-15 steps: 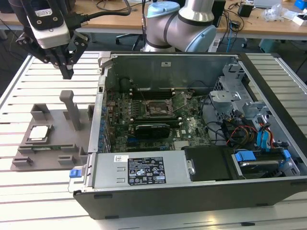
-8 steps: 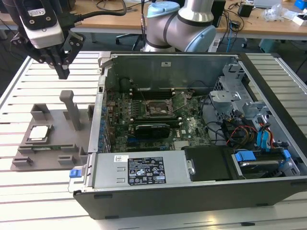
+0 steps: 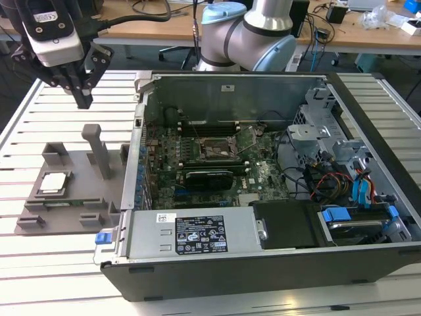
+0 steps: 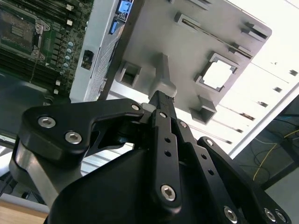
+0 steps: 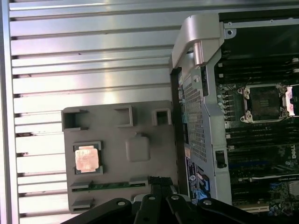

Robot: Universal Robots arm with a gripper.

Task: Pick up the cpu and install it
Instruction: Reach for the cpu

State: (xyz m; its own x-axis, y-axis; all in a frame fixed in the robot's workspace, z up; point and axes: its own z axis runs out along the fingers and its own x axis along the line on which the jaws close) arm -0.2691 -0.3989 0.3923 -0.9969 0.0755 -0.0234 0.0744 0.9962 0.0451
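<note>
Approach step, I judge. The fingers (image 3: pixel 83 97) hang closed and empty above the tray (image 3: pixel 74 162), apart from the cpu (image 3: pixel 52 183), which lies in its tray recess on the bench (image 3: pixel 39 108). A pick calls for opened fingers, centred over the chip.

A table (image 3: pixel 59 276) of pale metal slats is seen in the exterior view. Toward the exterior view's left, a grey plastic tray (image 3: pixel 82 181) is laid flat on it, with a tall upright post (image 3: pixel 100 155) raised from it and small pockets moulded around its edge. Just beside the tray, an opened computer case (image 3: pixel 276 270) is laid on its side. A green motherboard (image 3: pixel 263 176) is exposed within, and a black expansion card (image 3: pixel 209 176) is seated across it. A labelled metal power supply (image 3: pixel 191 232) is fitted along the lower wall, with a blue latch (image 3: pixel 102 237) at its corner. Coloured cables (image 3: pixel 329 184) are bundled at the exterior view's right. Wooden desks (image 3: pixel 151 26) are seen behind.
</note>
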